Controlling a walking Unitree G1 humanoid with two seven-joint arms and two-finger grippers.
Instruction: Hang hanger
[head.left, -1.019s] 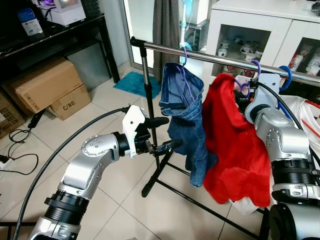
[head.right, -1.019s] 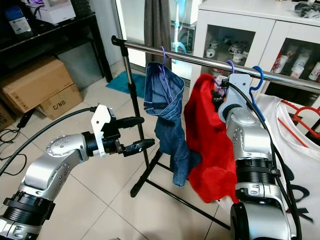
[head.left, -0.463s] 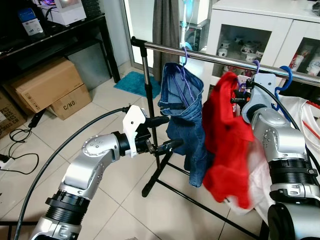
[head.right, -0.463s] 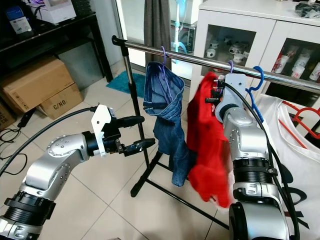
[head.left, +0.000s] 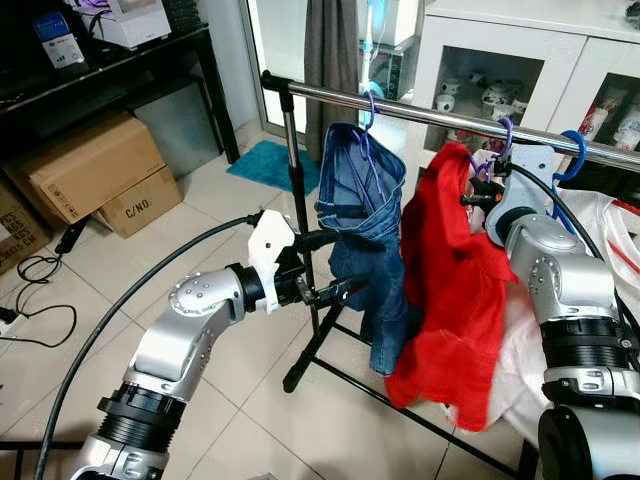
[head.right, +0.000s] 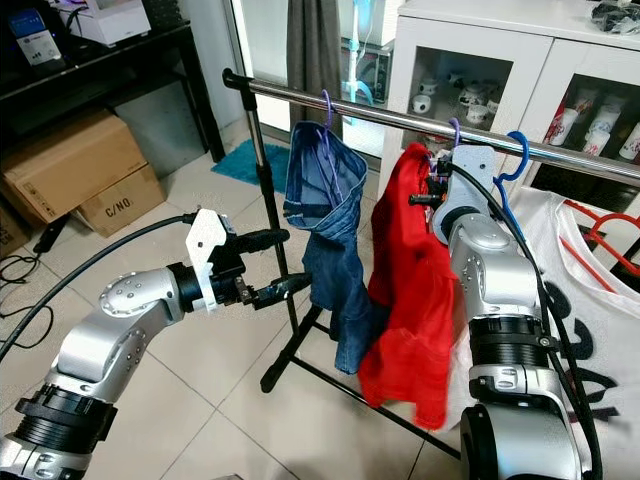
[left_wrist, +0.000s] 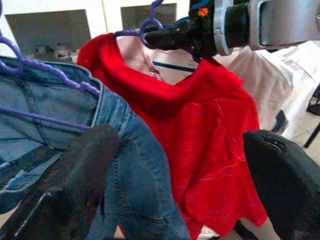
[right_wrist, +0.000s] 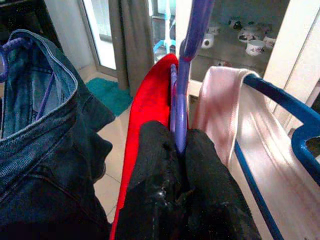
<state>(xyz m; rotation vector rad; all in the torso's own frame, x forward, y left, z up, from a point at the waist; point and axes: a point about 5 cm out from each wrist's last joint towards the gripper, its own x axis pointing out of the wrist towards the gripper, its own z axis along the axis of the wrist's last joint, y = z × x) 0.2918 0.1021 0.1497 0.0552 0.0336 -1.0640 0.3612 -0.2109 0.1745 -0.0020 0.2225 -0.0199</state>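
The right gripper (right_wrist: 181, 145) is clamped tight on a purple hanger (right_wrist: 186, 75) carrying a red garment (head.left: 450, 300); the left gripper (head.left: 335, 268) gapes wide, empty, beside hanging jeans (head.left: 365, 230).

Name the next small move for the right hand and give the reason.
Probably open the right hand and back off: the purple hanger with the red shirt already looks hooked over the rail, though its fingers are clamped on it.
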